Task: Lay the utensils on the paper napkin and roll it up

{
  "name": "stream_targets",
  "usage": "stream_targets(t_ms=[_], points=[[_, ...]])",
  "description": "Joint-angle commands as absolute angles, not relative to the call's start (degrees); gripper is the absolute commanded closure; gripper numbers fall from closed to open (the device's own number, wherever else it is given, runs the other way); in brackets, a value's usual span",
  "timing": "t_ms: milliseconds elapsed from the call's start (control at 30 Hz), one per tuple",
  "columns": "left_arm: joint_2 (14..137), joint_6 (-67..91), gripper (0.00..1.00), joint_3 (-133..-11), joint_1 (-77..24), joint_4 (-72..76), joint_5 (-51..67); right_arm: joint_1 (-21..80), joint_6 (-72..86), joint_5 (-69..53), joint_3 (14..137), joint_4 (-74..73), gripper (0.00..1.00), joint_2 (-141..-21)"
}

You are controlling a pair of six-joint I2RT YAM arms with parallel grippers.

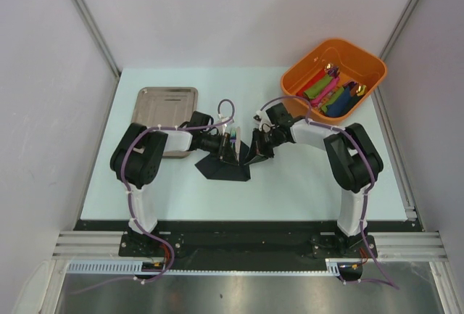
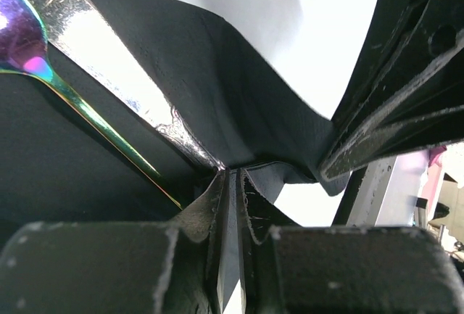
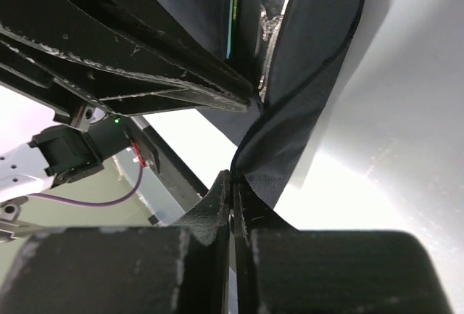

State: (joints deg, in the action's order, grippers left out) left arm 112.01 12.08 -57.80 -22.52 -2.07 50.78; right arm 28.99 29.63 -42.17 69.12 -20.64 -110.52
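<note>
Plainly, the paper napkin (image 1: 221, 167) is the delicate part: thin, matte black and limp. It looks likely to crease or tear under a hard tug. It lies in the middle of the worktop (image 1: 304, 183), with one flap lifted off the surface between the two arms. The utensils (image 2: 22, 35) rest on it. They are slim, stiff metal, one with a green-purple sheen, and probably slick enough to slide out of a loose roll.

The best hold, I judge, is a light pinch on the napkin's free edge, taken evenly at both sides so the paper wraps over the metal rather than dragging it.

That is roughly the hold shown. The left pincer (image 2: 232, 183) is closed on a fold of the black paper, and the right pincer (image 3: 233, 183) is closed on the facing fold — each wrist view shows the paper running into the closed tips.

Both arms are bent at the elbow. Their forearms reach inward and low over the worktop, and the wrists are almost nose to nose.

Further out, a steel tray (image 1: 167, 104) sits behind the left arm. An orange tub (image 1: 366, 64) of coloured rolls stands at the far right corner.
</note>
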Motion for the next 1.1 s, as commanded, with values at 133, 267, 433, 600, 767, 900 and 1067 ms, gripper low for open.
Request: stream_targets(t_ms=[133, 267, 433, 600, 767, 900, 1067], points=[[110.7, 12.8, 0.89, -57.5, -21.4, -0.3, 51.5, 31.2, 32.2, -43.7, 72.9, -18.2, 1.00, -113.6], [108.3, 13.0, 0.85, -56.7, -20.7, -0.3, 52.3, 31.6, 32.3, -43.0, 73.2, -17.8, 1.00, -114.4], [104.7, 13.1, 0.76, -55.3, -19.8, -1.3, 53.7, 31.9, 32.3, -42.5, 73.9, -17.8, 1.00, -115.3], [102.7, 11.3, 0.69, -54.0, -18.3, -6.1, 54.0, 32.3, 32.3, -41.7, 74.3, -17.5, 1.00, -115.9], [102.6, 9.6, 0.68, -52.9, -17.0, -9.1, 53.5, 32.6, 32.7, -41.7, 74.9, -17.1, 1.00, -116.1], [103.3, 9.5, 0.69, -52.6, -16.9, -9.1, 53.2, 32.9, 33.0, -41.6, 75.3, -17.0, 1.00, -116.6], [105.5, 10.0, 0.73, -54.0, -16.9, -8.4, 52.4, 33.6, 33.0, -41.7, 76.0, -17.1, 1.00, -116.5]])
